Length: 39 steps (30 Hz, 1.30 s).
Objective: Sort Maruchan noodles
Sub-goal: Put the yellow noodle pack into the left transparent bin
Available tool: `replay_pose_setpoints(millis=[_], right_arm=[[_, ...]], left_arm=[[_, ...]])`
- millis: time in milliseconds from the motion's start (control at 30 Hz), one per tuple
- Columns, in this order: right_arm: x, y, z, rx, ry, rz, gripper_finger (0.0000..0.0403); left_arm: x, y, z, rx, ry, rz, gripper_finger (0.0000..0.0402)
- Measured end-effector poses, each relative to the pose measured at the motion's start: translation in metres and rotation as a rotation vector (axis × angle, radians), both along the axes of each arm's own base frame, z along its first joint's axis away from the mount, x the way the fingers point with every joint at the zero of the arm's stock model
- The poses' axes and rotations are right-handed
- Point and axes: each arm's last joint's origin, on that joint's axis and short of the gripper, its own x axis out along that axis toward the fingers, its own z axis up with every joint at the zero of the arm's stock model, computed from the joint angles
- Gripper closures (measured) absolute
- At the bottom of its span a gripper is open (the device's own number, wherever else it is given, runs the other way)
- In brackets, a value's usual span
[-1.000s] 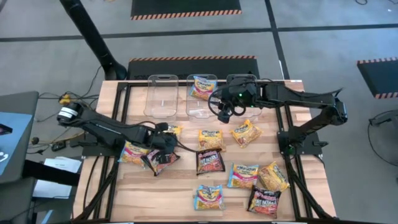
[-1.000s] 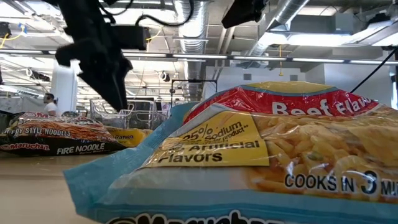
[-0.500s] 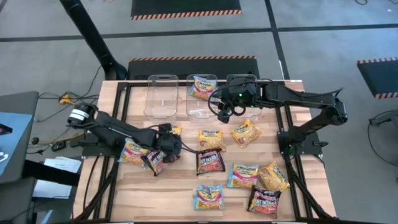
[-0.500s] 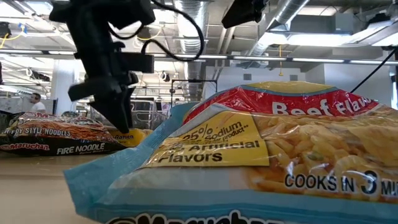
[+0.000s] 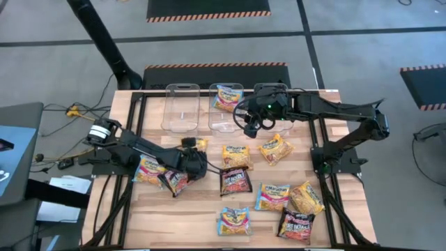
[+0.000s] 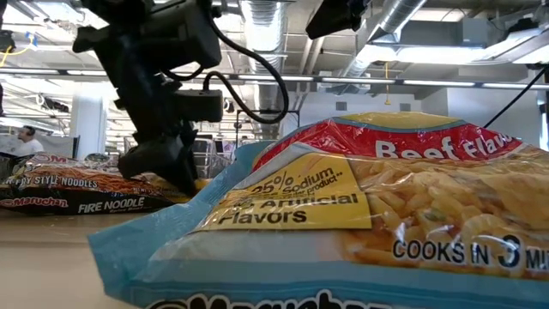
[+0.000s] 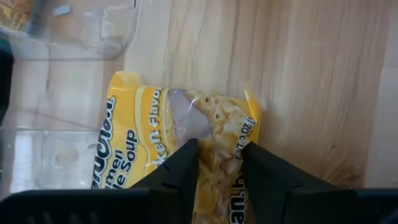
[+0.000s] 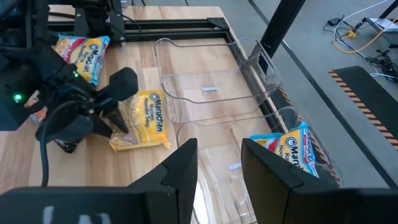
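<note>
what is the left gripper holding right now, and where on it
The left gripper has its fingers either side of one edge of a yellow chicken-flavor noodle packet lying flat on the table. A closed grip cannot be confirmed. The right gripper holds nothing.

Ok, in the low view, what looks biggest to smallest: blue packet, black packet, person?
Blue packet, though it is nearest the camera; then black packet; then person, far off behind.

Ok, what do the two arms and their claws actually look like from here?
Both arms are dark, jointed tubes. The left claw has two black, wedge-shaped fingers; black cables loop off its wrist. The right claw looks the same, and a small green light glows on its wrist. The left arm has a pale band near its base.
</note>
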Motion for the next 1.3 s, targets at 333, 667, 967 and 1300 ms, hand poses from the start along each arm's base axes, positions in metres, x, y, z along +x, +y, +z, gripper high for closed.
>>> replay_pose_setpoints(millis=[333,667,967,1300], right_arm=[[0.0,0.0,0.0,0.001,-0.001,-0.001,0.0253],[0.0,0.0,0.0,0.001,0.0,-0.001,0.0253],[0.0,0.0,0.0,0.001,0.004,-0.001,0.0253],[0.0,0.0,0.0,0.0,0.004,0.0,0.0252]], left_arm=[[-0.002,-0.014,0.007,0.029,-0.005,-0.084,0.0395],[0.012,-0.039,0.056,0.015,-0.109,-0.206,0.0401],[0.013,-0.039,0.099,0.14,-0.143,-0.193,0.0401],[-0.002,-0.029,0.145,0.307,-0.23,-0.141,0.0401]])
